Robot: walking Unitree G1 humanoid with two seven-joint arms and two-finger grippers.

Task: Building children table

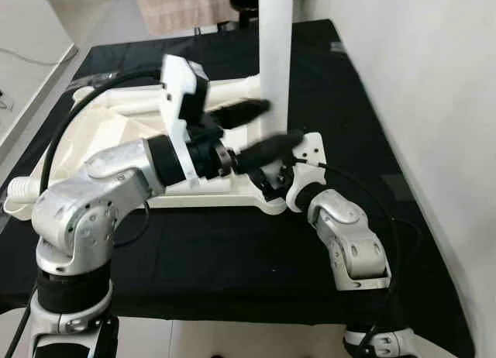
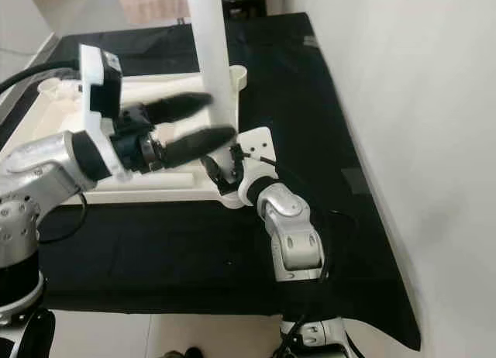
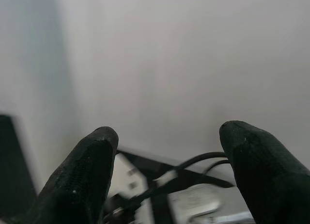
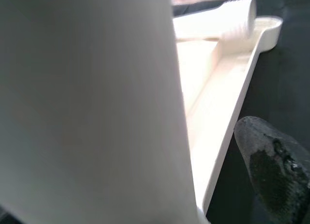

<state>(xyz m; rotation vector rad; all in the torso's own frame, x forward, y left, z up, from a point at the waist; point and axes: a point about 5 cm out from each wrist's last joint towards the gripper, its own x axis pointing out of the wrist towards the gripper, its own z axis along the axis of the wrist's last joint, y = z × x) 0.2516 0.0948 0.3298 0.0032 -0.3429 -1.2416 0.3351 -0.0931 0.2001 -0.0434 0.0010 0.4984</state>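
We see a white plastic tabletop [image 1: 116,133] lying upside down on a black cloth [image 1: 232,249] that covers the work surface, with a pale wall [image 1: 434,102] running along the robot's right and a strip of light floor [image 1: 31,56] off to the left. At the far end, beyond the cloth, a beige woven mat [image 1: 182,5] lies on the floor. A white table leg [image 1: 277,56] stands upright at the tabletop's right-hand near corner, rising out of the top of the head views. A second white leg [image 4: 237,18] with a threaded end lies flat on the tabletop toward its far edge. Our left gripper [image 1: 260,129] reaches across from the left with its two black fingers [image 3: 77,180] spread apart, one above the other in front of the upright leg; we cannot tell whether they touch it. Our right gripper [image 2: 225,172] sits low at the base of that leg, just beside the tabletop's corner, and in its wrist view one black fingertip [image 4: 273,170] shows next to the leg; we cannot tell whether its fingers are parted or closed. A black cable [image 1: 70,118] loops over the left arm.
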